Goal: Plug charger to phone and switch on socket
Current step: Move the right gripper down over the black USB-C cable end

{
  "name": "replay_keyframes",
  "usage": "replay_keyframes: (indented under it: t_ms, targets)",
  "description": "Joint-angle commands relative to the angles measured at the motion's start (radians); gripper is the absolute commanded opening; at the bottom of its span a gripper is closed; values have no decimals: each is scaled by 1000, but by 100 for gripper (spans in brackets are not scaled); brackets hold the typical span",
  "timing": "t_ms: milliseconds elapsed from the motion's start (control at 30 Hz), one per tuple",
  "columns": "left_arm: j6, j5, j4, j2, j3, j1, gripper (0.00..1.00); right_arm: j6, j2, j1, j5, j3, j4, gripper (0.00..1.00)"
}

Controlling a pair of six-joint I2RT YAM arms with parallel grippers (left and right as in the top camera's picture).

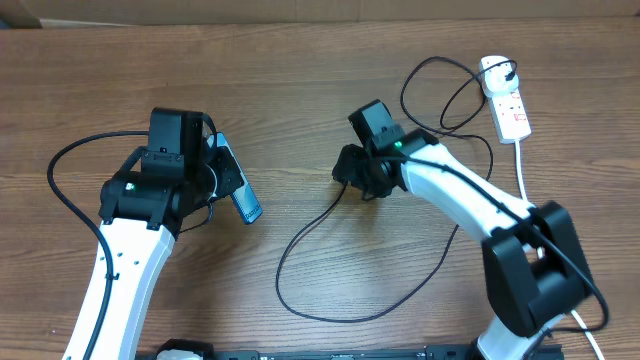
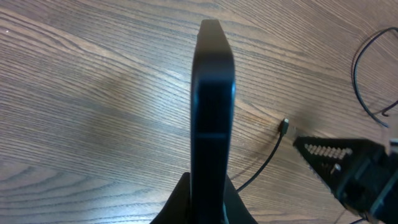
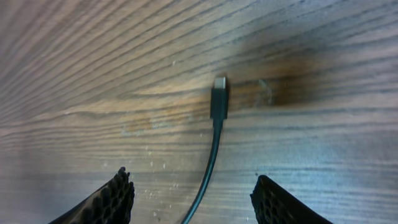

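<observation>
The right gripper [image 3: 200, 198] hangs wide open and empty over the charger [image 3: 218, 102] tip lying flat on the table [image 3: 93, 56], while the left gripper [image 1: 215, 172] clamps the phone [image 2: 213, 106] on edge, so 1 off-centre pinch could skid that thin tip aside or seize it crooked.

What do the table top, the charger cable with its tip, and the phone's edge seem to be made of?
The table: wood or wood-look laminate, matte; long grain lines show.
The charger: black cable looks like rubbery plastic, semi-matte; its tip end is bright, probably metal.
The phone: dark smooth frame with a soft sheen, plastic or coated metal; I cannot tell which.
</observation>
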Motion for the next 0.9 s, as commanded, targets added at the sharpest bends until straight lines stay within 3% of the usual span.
replay_keyframes:
  t_ms: [0, 167, 867]
  targets:
    - [31, -12, 2, -2, 8, -1, 4, -24, 50, -29, -8, 34, -13, 60]
    - [30, -12, 6, -2, 8, -1, 4, -24, 89, -44, -62, 34, 6, 48]
    - [30, -2, 5, 2, 8, -1, 4, -28, 189, -35, -72, 33, 96, 27]
